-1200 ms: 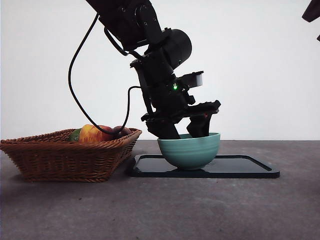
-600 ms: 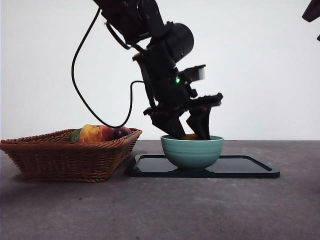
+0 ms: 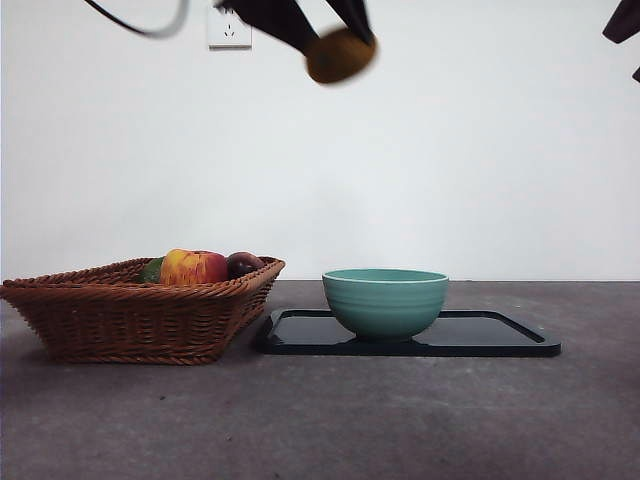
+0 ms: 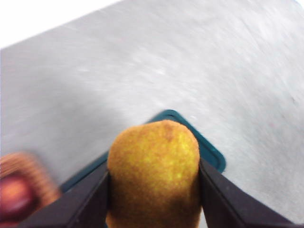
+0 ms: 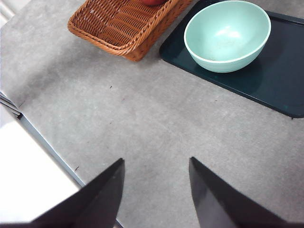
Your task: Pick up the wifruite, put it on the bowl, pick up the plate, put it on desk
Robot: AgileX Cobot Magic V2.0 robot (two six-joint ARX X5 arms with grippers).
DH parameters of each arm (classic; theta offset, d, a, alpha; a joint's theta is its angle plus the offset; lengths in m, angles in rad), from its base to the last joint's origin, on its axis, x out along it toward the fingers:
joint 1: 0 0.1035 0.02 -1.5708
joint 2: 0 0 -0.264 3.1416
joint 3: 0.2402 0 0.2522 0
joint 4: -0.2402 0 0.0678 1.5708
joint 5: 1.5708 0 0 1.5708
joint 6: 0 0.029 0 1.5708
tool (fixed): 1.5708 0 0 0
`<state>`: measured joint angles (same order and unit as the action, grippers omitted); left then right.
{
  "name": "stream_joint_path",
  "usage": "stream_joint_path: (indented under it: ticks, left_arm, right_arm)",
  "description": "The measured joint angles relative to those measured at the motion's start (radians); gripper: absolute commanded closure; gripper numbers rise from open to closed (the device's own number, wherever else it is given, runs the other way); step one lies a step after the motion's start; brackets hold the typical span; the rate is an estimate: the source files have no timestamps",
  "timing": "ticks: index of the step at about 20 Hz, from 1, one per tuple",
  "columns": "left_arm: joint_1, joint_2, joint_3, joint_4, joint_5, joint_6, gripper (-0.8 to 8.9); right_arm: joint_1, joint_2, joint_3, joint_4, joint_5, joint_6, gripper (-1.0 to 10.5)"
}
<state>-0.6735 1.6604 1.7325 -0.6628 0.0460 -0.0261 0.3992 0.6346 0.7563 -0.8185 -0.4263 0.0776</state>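
Right now your wifruite (image 3: 341,55) is high above the desk (image 3: 320,420), clamped between the two black jaws of the left gripper (image 3: 322,20) at the top edge of the front view, blurred there, and well above the bowl (image 3: 385,302). In the left wrist view you see the same brown oval fruit (image 4: 153,175) filling the gap of that gripper (image 4: 154,190), one jaw pressed to each of its flanks, with a corner of the dark tray (image 4: 209,154) far below it. Your mint-green bowl stands upright on the dark tray (image 3: 500,335), toward the tray's end nearer the basket, and the right wrist view shows its inside (image 5: 227,34) bare. Just beside the tray you have the brown wicker basket (image 3: 140,310), apart from it by a narrow strip of desk; a red-and-yellow apple (image 3: 193,267) and a dark purple round fruit (image 3: 243,264) lie in it, with something green (image 3: 151,270) behind the apple. Your right gripper (image 5: 154,194) hangs over bare grey desk, well apart from the tray and basket, its jaws spread with nothing between them; in the front view an arm shows only as a black tip (image 3: 622,22) at the top corner
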Motion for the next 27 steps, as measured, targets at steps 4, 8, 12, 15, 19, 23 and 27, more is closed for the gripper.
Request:
stream_joint_path:
  ticks: [4, 8, 12, 15, 19, 23, 27]
  left_arm:
    - [0.049, -0.112, 0.000, -0.111, -0.096, -0.052, 6.31]
    - [0.099, -0.214, -0.148, -0.098, -0.117, -0.104, 6.31]
    - [0.151, -0.303, -0.411, 0.015, -0.128, -0.163, 6.31]
    - [0.190, -0.322, -0.543, 0.095, -0.139, -0.203, 6.31]
    - [0.196, -0.320, -0.713, 0.252, -0.145, -0.223, 6.32]
    - [0.203, -0.275, -0.782, 0.333, -0.192, -0.224, 6.32]
    - [0.215, -0.179, -0.784, 0.385, -0.198, -0.224, 6.32]
  right_arm:
    - [0.000, 0.000, 0.000, 0.000, 0.000, -0.003, 7.3]
    - [0.000, 0.000, 0.000, 0.000, 0.001, -0.004, 7.3]
    - [0.000, 0.000, 0.000, 0.000, 0.001, -0.014, 7.3]
    - [0.000, 0.000, 0.000, 0.000, 0.001, -0.018, 7.3]
    - [0.000, 0.000, 0.000, 0.000, 0.001, -0.019, 7.3]
    - [0.000, 0.000, 0.000, 0.000, 0.001, -0.019, 7.3]
    - [0.000, 0.000, 0.000, 0.000, 0.001, -0.019, 7.3]
